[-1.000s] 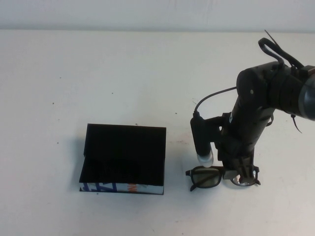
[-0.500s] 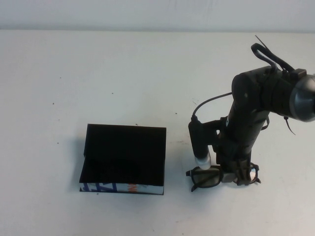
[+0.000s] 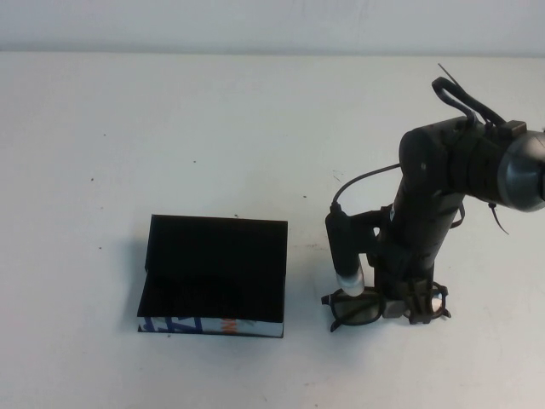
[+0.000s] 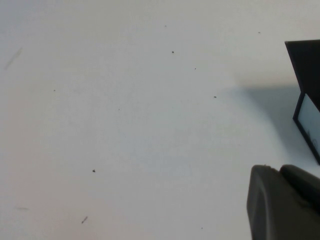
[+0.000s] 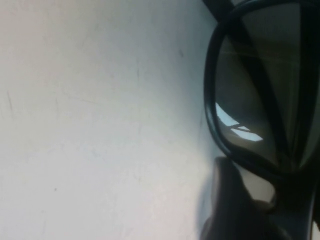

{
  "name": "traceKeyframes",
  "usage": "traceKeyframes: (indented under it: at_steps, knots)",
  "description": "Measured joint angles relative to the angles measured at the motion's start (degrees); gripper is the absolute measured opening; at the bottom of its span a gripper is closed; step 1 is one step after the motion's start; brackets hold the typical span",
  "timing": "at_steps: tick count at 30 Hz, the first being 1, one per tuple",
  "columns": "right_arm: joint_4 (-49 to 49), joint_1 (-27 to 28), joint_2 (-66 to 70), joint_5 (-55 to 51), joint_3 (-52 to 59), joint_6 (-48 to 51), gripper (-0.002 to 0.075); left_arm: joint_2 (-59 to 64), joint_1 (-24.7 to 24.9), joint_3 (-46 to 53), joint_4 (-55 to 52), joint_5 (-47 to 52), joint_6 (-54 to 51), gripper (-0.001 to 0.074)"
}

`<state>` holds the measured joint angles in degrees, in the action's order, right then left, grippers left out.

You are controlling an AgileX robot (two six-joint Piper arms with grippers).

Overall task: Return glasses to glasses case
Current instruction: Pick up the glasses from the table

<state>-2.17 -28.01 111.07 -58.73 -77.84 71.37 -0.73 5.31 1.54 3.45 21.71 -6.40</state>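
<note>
1 right hand [image 3: 410,305] down over glasses [image 3: 358,308], finger spread unclear; left hand [image 4: 282,202] unclear.

Glasses [image 5: 260,90] (reflective lens) on table [image 5: 90,125]

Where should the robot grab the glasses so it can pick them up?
Probably at the middle, by the bridge between the two lenses, coming straight down from above. The glasses lie flat on the table beside the open glasses case, so the thin frame there suits a pinch. The right tool is already down over that part. The left tool sits apart, above bare table.
</note>
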Motion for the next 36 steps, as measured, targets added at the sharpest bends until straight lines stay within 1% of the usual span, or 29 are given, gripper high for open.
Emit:
traceKeyframes:
  at_steps: [15,21,29,36]
  knots:
    - [0.0,0.0,0.0,-1.9,0.0,0.0,0.0176,0.0,0.0,0.0,0.0,0.0,0.0,0.0000]
    - [0.6,0.0,-0.1,-3.3,0.0,0.0,0.0067,0.0,0.0,0.0,0.0,0.0,0.0,0.0000]
    - [0.9,-0.1,-0.2,-4.5,0.0,-0.2,0.0064,0.0,0.0,0.0,0.0,0.0,0.0,0.0000]
    - [1.0,-3.0,-2.9,-9.0,0.0,-10.6,0.0064,0.0,0.0,0.0,0.0,0.0,0.0,0.0000]
